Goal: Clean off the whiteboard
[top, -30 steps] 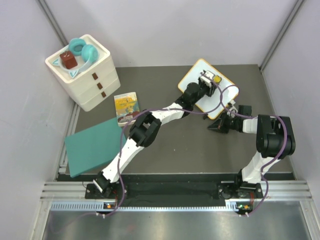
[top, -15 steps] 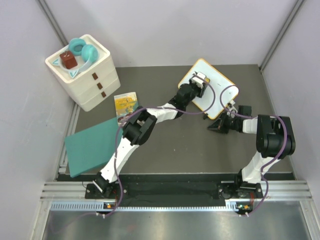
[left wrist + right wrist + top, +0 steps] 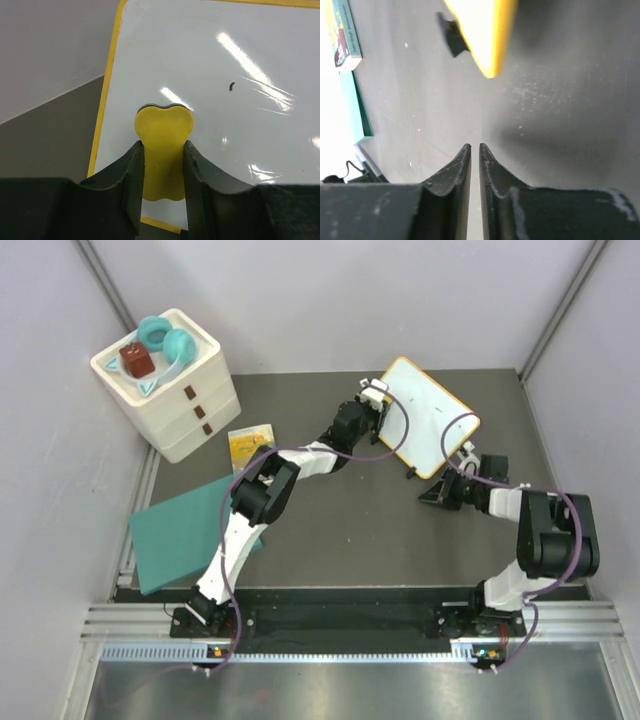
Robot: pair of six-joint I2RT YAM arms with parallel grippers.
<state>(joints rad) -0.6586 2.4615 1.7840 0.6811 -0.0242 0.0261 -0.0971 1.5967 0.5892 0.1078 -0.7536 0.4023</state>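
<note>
Right gripper [image 3: 475, 146]: low over the bare table [image 3: 340, 530] at 3 o'clock. Its jaws are barely parted, a thin slit with nothing between them and touching nothing. The whiteboard's [image 3: 435, 415] yellow-framed corner and one black foot [image 3: 452, 35] sit just beyond its fingertips, apart from them.

Teal flat sheet [image 3: 185, 535] lies at 8 o'clock near the left arm's base. A yellow booklet [image 3: 252, 452] is at 10 o'clock, just past the sheet.

Left gripper [image 3: 163, 145]: arm stretched out far, jaws clamped on a yellow eraser [image 3: 164, 125]. The eraser's dark pad faces the whiteboard, close to its left frame edge; contact looks likely but I can't confirm it.

The whiteboard is at 2 o'clock, far right of the table and set at an angle. Its face is mostly clean, with one tiny black mark [image 3: 231, 86] to the right of the eraser.

White drawer unit [image 3: 185, 415] stands at the far 10–11 o'clock corner, with teal headphones [image 3: 165, 340] on top.
</note>
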